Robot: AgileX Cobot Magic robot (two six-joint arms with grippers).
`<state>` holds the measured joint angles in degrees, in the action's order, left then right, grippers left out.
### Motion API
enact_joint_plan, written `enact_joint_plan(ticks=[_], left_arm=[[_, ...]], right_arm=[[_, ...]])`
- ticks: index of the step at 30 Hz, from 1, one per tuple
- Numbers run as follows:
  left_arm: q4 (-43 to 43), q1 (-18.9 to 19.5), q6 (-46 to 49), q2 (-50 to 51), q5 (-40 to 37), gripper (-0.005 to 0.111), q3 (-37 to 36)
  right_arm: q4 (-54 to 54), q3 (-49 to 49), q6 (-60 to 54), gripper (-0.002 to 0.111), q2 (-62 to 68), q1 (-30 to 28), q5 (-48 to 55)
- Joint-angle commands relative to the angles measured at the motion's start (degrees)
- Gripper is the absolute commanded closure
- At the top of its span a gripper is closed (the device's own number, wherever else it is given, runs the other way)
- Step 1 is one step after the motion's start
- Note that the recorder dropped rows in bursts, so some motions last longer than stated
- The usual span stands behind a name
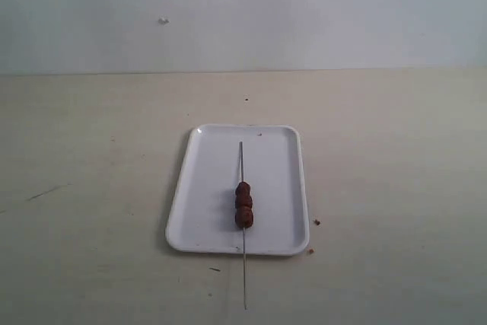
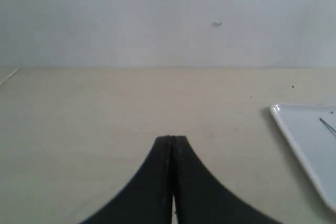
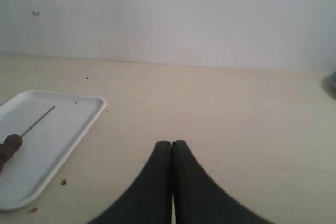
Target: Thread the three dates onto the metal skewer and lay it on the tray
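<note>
The white tray [image 1: 205, 195] lies on the beige table at the middle of the exterior view. Three dark red-brown dates [image 1: 243, 205] sit in a row on the thin metal skewer [image 1: 241, 161], which rests lengthwise on the tray with one end sticking out over the near rim onto the table. Neither arm shows in the exterior view. My left gripper [image 2: 171, 139] is shut and empty over bare table, the tray [image 2: 304, 135] off to its side. My right gripper [image 3: 171, 143] is shut and empty too, apart from the tray [image 3: 79, 124], the skewer [image 3: 39, 120] and a date [image 3: 11, 142].
Tiny reddish crumbs [image 1: 316, 222] lie on the table beside the tray's near right corner. A pale wall [image 1: 243, 13] closes off the far edge of the table. A dark object [image 3: 331, 83] shows at the edge of the right wrist view.
</note>
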<state>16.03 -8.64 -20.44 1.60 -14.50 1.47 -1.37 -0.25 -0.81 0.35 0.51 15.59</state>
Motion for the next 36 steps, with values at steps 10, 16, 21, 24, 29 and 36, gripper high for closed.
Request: enact_joint_plan(ticks=[10, 16, 21, 24, 29, 36], left_arm=[[-6.3, 0.1, -2.5, -1.6, -3.7, 0.107, -1.5], [-6.2, 0.1, -2.5, -1.6, -6.5, 0.107, -1.5], [-6.2, 0.1, -2.4, -1.6, -6.6, 0.107, -1.5], [-6.2, 0.1, -2.4, -1.6, -6.6, 0.107, -1.5], [-6.2, 0.1, -2.3, -1.6, -6.6, 0.107, -1.5], [-6.2, 0.1, -2.3, -1.6, -6.6, 0.107, -1.5]], right_arm=[[-0.4, 0.3, 0.0, 0.108, -0.3, -0.3, -0.2], [-0.4, 0.3, 0.0, 0.108, -0.3, -0.3, -0.2], [-0.4, 0.3, 0.0, 0.108, -0.3, -0.3, -0.2], [-0.4, 0.3, 0.0, 0.108, -0.3, -0.3, -0.2], [-0.4, 0.3, 0.0, 0.108, -0.3, -0.3, -0.2], [-0.4, 0.3, 0.0, 0.108, -0.3, -0.3, -0.2]])
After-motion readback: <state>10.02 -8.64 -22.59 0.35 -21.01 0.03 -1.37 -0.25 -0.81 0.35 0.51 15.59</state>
